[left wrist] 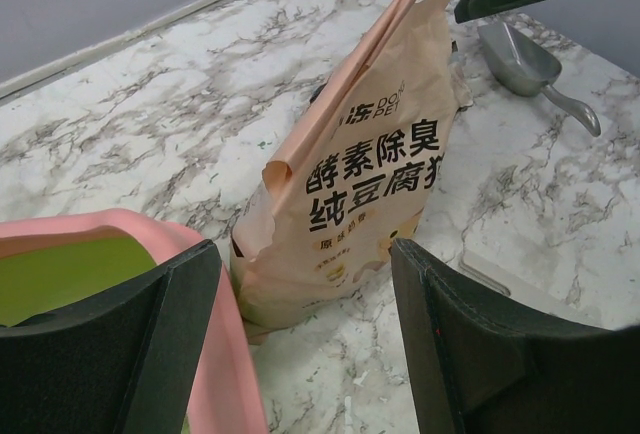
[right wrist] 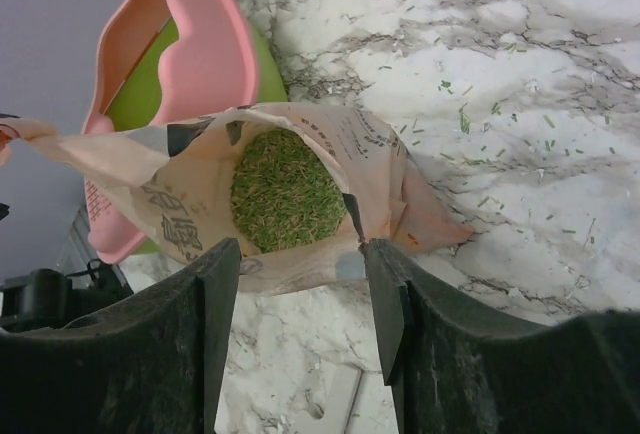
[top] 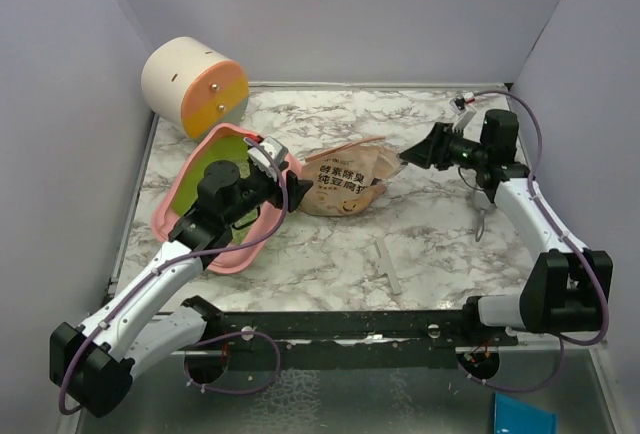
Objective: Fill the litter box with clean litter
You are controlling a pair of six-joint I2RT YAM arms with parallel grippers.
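The pink litter box [top: 165, 216] with its lime-green bottom lies at the table's left and looks tilted; I see no litter in it. Its rim also shows in the left wrist view [left wrist: 215, 354] and the right wrist view [right wrist: 195, 44]. The tan paper bag [top: 345, 179] lies beside it with its mouth open, and the greenish clean litter [right wrist: 285, 189] shows inside. My left gripper [top: 272, 166] is open over the box's right rim, which runs along its left finger [left wrist: 110, 344]. My right gripper [right wrist: 300, 294] is open at the bag's mouth, its right fingertip [right wrist: 385, 284] touching the paper edge.
A cream-and-orange cylinder [top: 195, 84] lies at the back left. A metal scoop [left wrist: 520, 59] lies right of the bag. A white strip [top: 388, 264] lies on the marble in front. Loose granules [right wrist: 500, 154] are scattered on the table. Walls close in at the left, back and right.
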